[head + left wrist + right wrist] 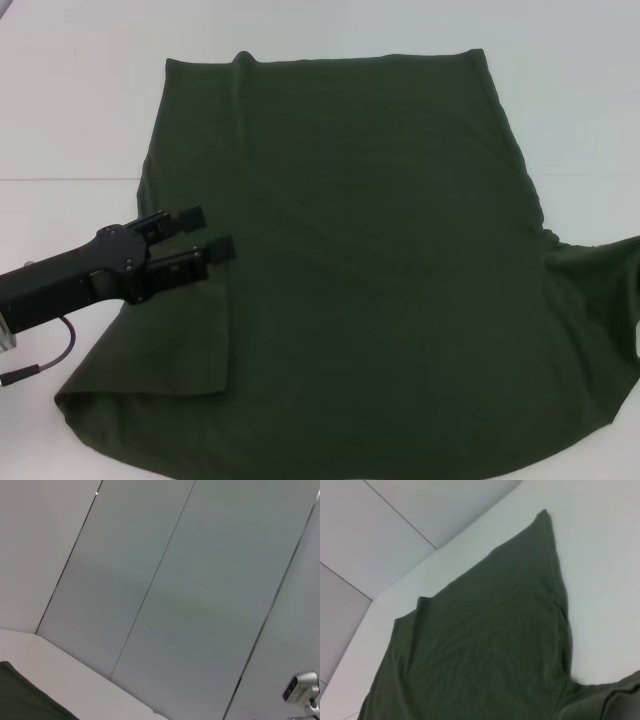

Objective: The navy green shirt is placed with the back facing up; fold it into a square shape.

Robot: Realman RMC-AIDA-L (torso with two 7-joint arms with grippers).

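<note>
The navy green shirt [370,270] lies spread on the white table, plain side up, its hem at the far edge. Its left side has a flap [180,340] folded inward over the body, while the right sleeve [600,290] is lifted off the table at its end. My left gripper [205,232] hovers over the shirt's left edge, open, with nothing between its two black fingers. The right wrist view shows the shirt [485,645] from the right side. The left wrist view catches only a dark corner of the shirt [25,700]. My right gripper is out of view.
The white table [70,110] extends bare around the shirt on the left and far sides. A grey panelled wall [175,580] stands behind the table. A cable [45,360] hangs from the left arm near the table's left edge.
</note>
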